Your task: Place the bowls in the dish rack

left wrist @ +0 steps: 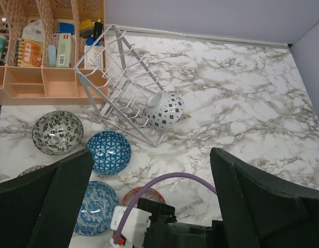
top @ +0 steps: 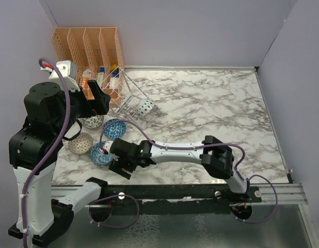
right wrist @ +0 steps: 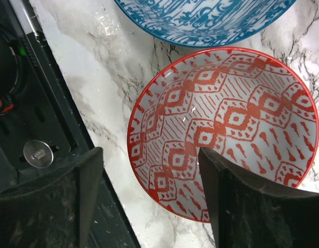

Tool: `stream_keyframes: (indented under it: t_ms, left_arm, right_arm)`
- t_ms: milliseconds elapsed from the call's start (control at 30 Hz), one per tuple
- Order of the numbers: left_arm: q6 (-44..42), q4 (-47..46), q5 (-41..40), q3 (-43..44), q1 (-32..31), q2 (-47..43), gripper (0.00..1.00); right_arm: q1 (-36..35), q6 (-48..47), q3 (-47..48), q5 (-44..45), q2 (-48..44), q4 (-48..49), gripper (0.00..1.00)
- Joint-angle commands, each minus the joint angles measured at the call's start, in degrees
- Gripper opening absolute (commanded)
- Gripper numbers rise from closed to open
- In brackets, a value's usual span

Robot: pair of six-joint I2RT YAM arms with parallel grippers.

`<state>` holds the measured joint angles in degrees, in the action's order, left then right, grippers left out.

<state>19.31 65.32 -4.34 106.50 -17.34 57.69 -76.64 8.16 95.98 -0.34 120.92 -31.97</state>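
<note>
On the marble table (top: 211, 108), six bowls and one dish rack (left wrist: 118, 77) were counted. A dotted bowl (left wrist: 167, 109) lay on its side in the rack. Five sat loose nearby: a grey-white bowl (left wrist: 57, 132), a triangle-patterned blue bowl (left wrist: 108, 151), a paler blue bowl (left wrist: 95, 206), a tan bowl (top: 80, 143) and a red bowl (right wrist: 226, 124). One orange organiser (top: 89, 44) stood behind. The right gripper (right wrist: 149, 160) was spread wide astride the red bowl's rim, gripping nothing; contact could not be told. The left gripper (left wrist: 151, 157), wider still, hung empty above the table.
</note>
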Motion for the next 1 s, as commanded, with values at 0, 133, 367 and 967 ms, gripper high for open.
stream_keyframes:
  t_ms: [0, 133, 367, 967]
  left_arm:
    - [-0.23, 0.34, -1.79, 0.81, -0.07, -1.16, 0.99]
    - [-0.41, 0.21, -2.05, 0.17, -0.08, -1.53, 0.99]
    - [-0.83, -0.18, -2.34, -0.92, -0.07, -2.22, 0.99]
    - [-0.74, -1.38, -2.87, -3.9, -0.09, -4.1, 0.99]
  right_arm:
    - [-0.77, -2.22, 0.6, 2.19, 1.18, 0.9, 0.69]
    - [-0.86, -1.5, -0.09, 2.62, 1.24, 1.25, 0.53]
    - [-0.9, -2.25, -1.02, 2.26, 1.11, 1.11, 0.48]
    - [-1.24, -1.64, -1.38, 2.25, 1.32, 0.45, 0.34]
